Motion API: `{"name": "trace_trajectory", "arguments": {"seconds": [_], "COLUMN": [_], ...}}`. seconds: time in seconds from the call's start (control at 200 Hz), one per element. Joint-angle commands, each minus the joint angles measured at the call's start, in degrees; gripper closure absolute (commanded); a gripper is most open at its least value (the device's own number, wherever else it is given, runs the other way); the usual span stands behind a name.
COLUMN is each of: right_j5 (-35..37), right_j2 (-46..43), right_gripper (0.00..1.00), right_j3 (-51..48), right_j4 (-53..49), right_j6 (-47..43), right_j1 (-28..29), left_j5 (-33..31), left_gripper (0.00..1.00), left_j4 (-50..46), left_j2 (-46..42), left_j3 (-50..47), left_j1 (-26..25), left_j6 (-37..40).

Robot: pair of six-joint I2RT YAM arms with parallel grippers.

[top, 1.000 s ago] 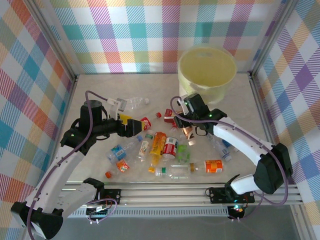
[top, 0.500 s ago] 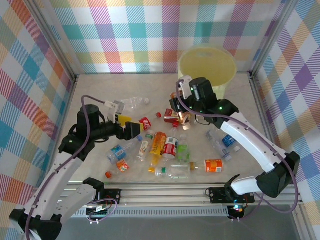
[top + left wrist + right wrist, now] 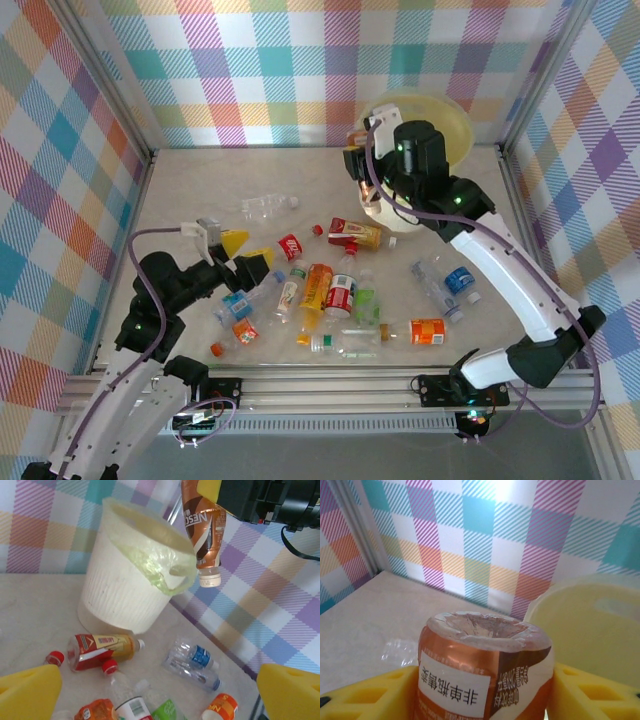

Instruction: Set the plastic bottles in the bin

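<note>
The right gripper (image 3: 485, 692) clamps a brown-labelled plastic bottle (image 3: 202, 525) beside the round pale-yellow plastic bin (image 3: 117, 597); the left gripper (image 3: 243, 252) gapes empty; about a dozen bottles (image 3: 330, 295) lie unbinned

My left arm (image 3: 118, 385) and right arm (image 3: 510, 272) are white link shells joined by black motor housings. A purple cable (image 3: 143, 240) loops outside each. The left gripper (image 3: 243, 252) and right gripper (image 3: 368, 185) carry yellow pads (image 3: 370, 692) with square recesses. Black base brackets (image 3: 225, 388) sit on the rail (image 3: 330, 383) at the table's (image 3: 200, 190) near edge.
</note>
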Motion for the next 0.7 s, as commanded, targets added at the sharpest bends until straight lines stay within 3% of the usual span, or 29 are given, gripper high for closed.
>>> {"name": "trace_trajectory", "arguments": {"seconds": [0.0,0.195,0.695], "right_j5": [5.9,10.4,7.0], "right_j2": [2.4,7.8,22.7], "right_gripper": [0.37,0.39,0.41], "right_j3": [3.9,11.3,29.9], "right_j4": [5.1,7.1,-7.3], "right_j6": [-3.1,-3.6,-2.2], "right_j1": [-0.5,-3.8,-14.7], "left_j5": [-1.4,0.5,0.4], "left_gripper": [0.0,0.0,0.0], "left_j4": [5.8,6.8,5.8], "left_j2": [-0.7,-1.4,-0.2], "left_j3": [-0.1,-0.6,-0.1], "left_j1": [-0.6,-0.6,-0.8], "left_j6": [-0.9,0.3,0.6]}}
